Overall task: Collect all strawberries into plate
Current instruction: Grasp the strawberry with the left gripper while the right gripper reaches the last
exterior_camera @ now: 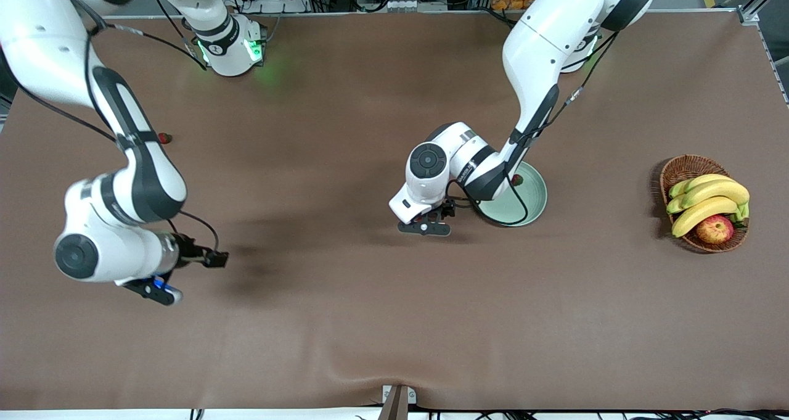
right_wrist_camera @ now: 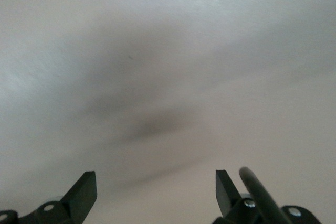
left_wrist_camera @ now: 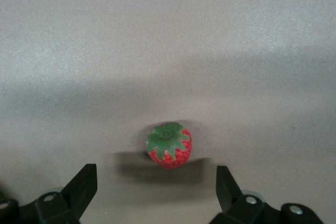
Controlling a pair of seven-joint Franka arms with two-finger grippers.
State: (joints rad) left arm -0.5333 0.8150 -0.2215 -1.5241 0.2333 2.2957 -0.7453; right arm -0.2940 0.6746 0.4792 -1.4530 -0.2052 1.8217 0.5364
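Note:
One strawberry [left_wrist_camera: 169, 145], red with a green cap, lies on the brown table just ahead of my left gripper [left_wrist_camera: 156, 174], which is open and low over the table beside the plate [exterior_camera: 531, 201]; in the front view the left hand [exterior_camera: 425, 226] hides this berry. The pale mint-green plate holds a second strawberry [exterior_camera: 518, 179] at its rim, partly covered by the left arm. A third strawberry [exterior_camera: 164, 138] lies on the table near the right arm's end, close to that arm's forearm. My right gripper [exterior_camera: 154, 290] hangs open over bare table with nothing between its fingers [right_wrist_camera: 84, 190].
A brown wicker basket [exterior_camera: 684, 168] with bananas [exterior_camera: 709, 198] and an apple [exterior_camera: 715, 229] stands toward the left arm's end of the table. The right arm's elbow [exterior_camera: 145, 173] hangs over the table near the third strawberry.

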